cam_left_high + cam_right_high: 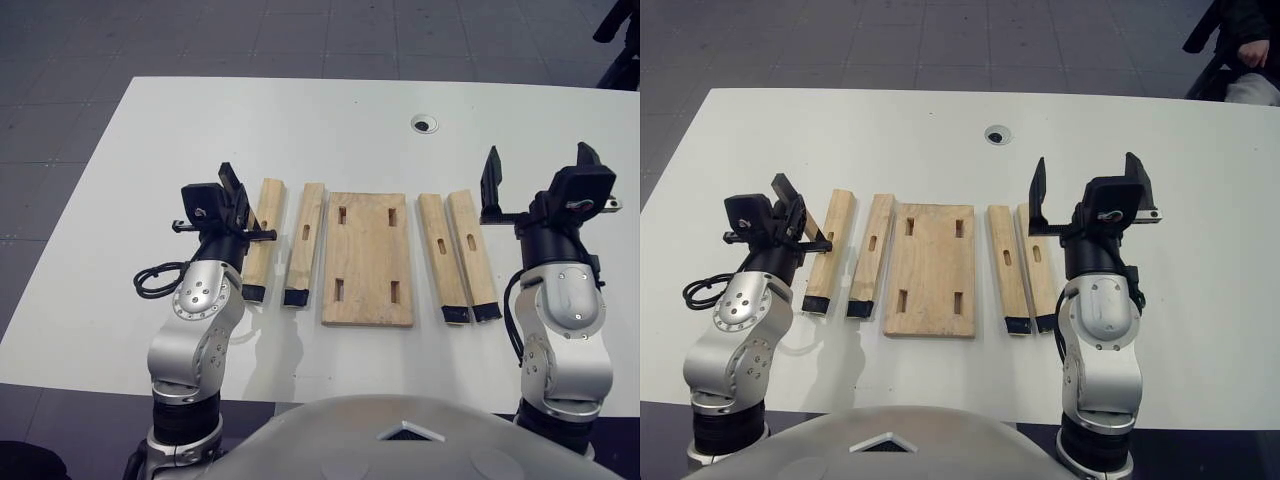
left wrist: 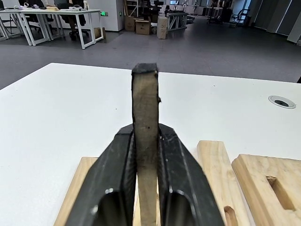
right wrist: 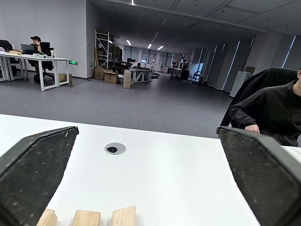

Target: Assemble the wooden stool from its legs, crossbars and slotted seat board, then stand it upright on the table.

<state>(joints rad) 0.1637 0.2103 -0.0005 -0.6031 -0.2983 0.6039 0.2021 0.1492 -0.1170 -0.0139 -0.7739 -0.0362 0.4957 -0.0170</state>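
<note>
The slotted seat board [image 1: 367,258] lies flat mid-table. Two wooden legs [image 1: 265,238] [image 1: 304,243] with black ends lie left of it, and two more legs [image 1: 441,258] [image 1: 472,255] lie to its right. My left gripper [image 1: 232,195] hovers over the outer left leg, shut on a thin wooden crossbar [image 2: 145,122] with a dark tip that stands edge-on between the fingers [image 2: 113,179]. My right gripper [image 1: 540,172] is held above the table just right of the right-hand legs. It is open wide, with nothing between its pads [image 3: 33,174].
The white table [image 1: 300,130] has a round cable hole [image 1: 424,124] behind the board. A black cable [image 1: 155,280] loops beside my left arm near the table's left edge. Bare tabletop stretches behind the parts and to the far right.
</note>
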